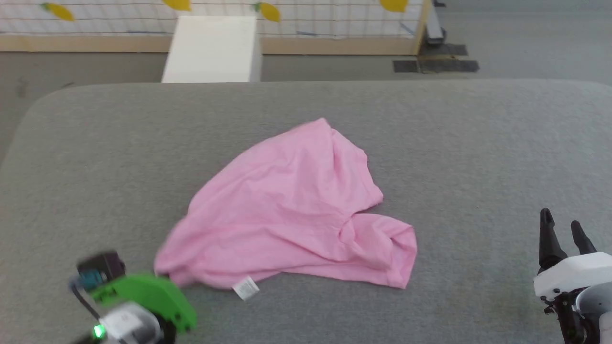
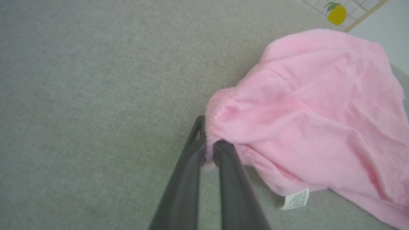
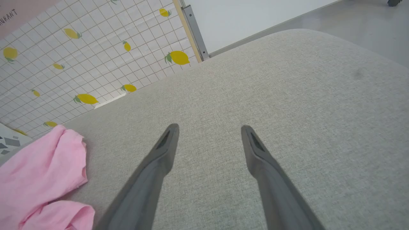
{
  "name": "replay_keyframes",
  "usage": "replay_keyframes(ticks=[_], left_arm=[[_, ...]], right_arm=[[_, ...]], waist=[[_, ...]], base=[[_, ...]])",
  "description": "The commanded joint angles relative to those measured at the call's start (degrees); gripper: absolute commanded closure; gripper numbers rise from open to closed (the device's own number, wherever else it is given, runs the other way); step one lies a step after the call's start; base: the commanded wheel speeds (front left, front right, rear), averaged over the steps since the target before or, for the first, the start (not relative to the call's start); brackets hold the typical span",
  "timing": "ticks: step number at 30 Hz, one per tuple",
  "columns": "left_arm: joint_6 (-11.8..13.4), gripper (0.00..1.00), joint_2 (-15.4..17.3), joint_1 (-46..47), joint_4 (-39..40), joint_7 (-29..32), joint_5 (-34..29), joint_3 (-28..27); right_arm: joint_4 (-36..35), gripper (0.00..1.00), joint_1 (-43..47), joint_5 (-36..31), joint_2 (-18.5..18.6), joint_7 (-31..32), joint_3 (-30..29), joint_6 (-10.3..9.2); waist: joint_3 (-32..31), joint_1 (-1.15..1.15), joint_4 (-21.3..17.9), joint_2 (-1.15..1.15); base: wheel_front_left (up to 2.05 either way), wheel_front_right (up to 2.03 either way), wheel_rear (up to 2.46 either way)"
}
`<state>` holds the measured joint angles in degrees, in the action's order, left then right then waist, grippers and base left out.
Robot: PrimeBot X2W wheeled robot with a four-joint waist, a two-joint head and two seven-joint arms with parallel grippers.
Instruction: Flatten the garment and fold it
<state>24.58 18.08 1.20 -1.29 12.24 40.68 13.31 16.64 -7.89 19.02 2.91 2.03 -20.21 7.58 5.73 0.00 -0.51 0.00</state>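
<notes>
Left gripper [image 2: 210,140] clamps the gathered near-left corner of the light pink thin cloth garment [image 1: 291,210]; right gripper [image 1: 562,227], jaws apart, hangs well right of it.

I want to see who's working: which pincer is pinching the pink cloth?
The left pincer: it is shut on the gathered edge of the garment. The right pincer is open, apart from it, over the grey surface.
</notes>
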Motion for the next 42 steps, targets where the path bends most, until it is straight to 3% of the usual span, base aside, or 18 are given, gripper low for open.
replay_keyframes(ticks=[1,4,5,8,12,15,19,26,33,38,39,40,41,42], left_arm=[[0.4,1.0,-0.4,-1.6,0.2,0.6,0.6,0.3],[-0.5,0.96,-1.9,-3.7,-0.7,0.9,2.9,0.3],[-1.2,0.0,-2.5,-3.6,-0.9,0.8,3.8,0.2],[-2.8,0.0,-2.8,-1.8,-0.8,-1.7,4.2,-1.0],[-5.9,0.0,-0.7,2.5,-0.2,-9.5,-0.4,-1.4],[-8.2,0.0,1.1,5.5,0.0,-17.5,-6.1,-0.3],[-9.2,0.0,1.9,7.7,-0.6,-25.2,-13.5,2.4],[-8.9,0.0,-0.9,9.2,-0.4,-27.2,-19.5,3.5],[-10.2,0.0,-4.8,10.0,0.0,-27.2,-22.4,1.3],[-11.6,0.0,-6.7,10.0,-1.3,-27.2,-23.0,-0.7],[-11.8,0.0,-7.1,9.9,-1.7,-27.2,-22.9,-1.2],[-12.1,0.0,-7.4,10.0,-1.9,-27.2,-22.9,-1.7],[-12.5,0.0,-7.7,10.1,-2.0,-27.2,-23.0,-2.1],[-12.6,0.0,-7.9,10.1,-2.2,-27.2,-23.2,-2.4]], right_arm=[[-0.1,0.0,1.0,-0.2,0.0,0.2,0.2,-0.09],[0.2,0.0,1.1,0.1,0.0,0.6,0.8,-0.09],[0.1,0.0,1.0,0.8,0.0,0.7,1.2,-0.09],[-0.5,0.0,0.8,1.4,0.0,1.3,2.8,-0.09],[-1.6,0.0,-1.0,0.7,0.0,4.1,6.1,-0.09],[-1.9,0.0,-4.4,-0.8,0.0,10.0,10.4,-0.09],[-0.1,0.0,-10.2,-5.8,0.0,21.3,16.6,-0.09],[3.6,0.0,-19.8,-14.0,0.0,32.4,22.3,-0.09],[11.0,0.0,-25.2,-18.5,0.0,35.2,25.5,-0.09],[15.2,0.0,-25.6,-18.2,0.0,35.5,26.6,-0.09],[15.9,0.6,-25.6,-17.6,0.0,35.8,27.0,-0.09],[16.3,0.69,-25.6,-16.9,0.0,35.6,27.4,-0.09],[16.4,1.0,-25.6,-15.8,0.0,34.9,27.5,-0.09],[16.4,1.0,-25.7,-15.2,0.0,34.2,27.4,-0.09]], waist=[[-1.6,0.0,2.5,0.0],[-1.9,0.0,3.1,0.0],[-1.9,0.0,3.4,0.0],[-2.2,0.0,4.2,0.0],[-1.8,0.0,5.1,0.0],[-0.3,0.0,5.7,0.0],[2.0,0.0,6.5,0.0],[7.5,0.0,9.4,0.0],[11.1,0.0,11.1,0.0],[11.3,0.0,11.1,0.0],[11.1,0.0,10.8,0.0],[10.9,0.0,10.6,0.0],[10.6,0.0,10.3,0.0],[10.3,0.0,10.0,0.0]], base=[[0.0,0.0,0.0],[0.0,0.0,0.0],[0.0,0.0,0.0],[0.0,0.0,0.0],[0.0,0.0,0.0],[0.0,0.0,0.0],[0.0,0.0,0.0],[0.0,0.0,0.0],[0.0,0.0,0.0],[0.0,0.0,0.0],[0.0,0.0,0.0],[0.0,0.0,0.0],[0.0,0.0,0.0],[0.0,0.0,0.0]])
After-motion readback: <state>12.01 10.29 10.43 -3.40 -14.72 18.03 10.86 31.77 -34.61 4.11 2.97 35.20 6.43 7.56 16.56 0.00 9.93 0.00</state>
